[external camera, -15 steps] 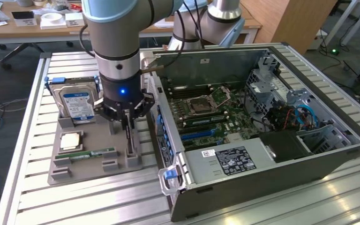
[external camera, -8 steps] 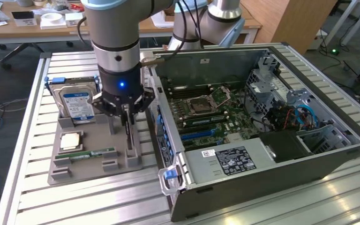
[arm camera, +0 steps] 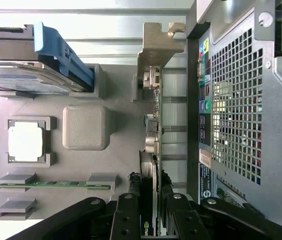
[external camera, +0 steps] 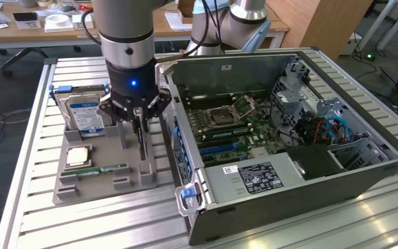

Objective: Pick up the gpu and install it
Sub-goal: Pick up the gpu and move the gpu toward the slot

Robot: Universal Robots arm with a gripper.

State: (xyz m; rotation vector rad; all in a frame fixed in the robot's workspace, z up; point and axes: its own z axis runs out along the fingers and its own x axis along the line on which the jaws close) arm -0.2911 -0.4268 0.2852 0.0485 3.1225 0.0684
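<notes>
The gpu (external camera: 142,141) stands on its edge in the grey holder tray (external camera: 109,153), a thin dark card below my gripper (external camera: 140,118). From the wrist I look down its top edge (arm camera: 151,150), with its metal bracket (arm camera: 158,45) at the far end. My gripper (arm camera: 150,220) is shut on the gpu, one black finger (arm camera: 128,212) pressing each face. Whether the card has left its slot in the tray (arm camera: 116,160) I cannot tell.
The tray also holds a silver hard drive with a blue label (external camera: 85,111), a CPU (external camera: 78,154) and a green RAM stick (external camera: 105,169). The open computer case (external camera: 365,171) lies close at the exterior view's right, motherboard (external camera: 233,124) exposed, and its perforated rear panel (arm camera: 240,100) is near the card.
</notes>
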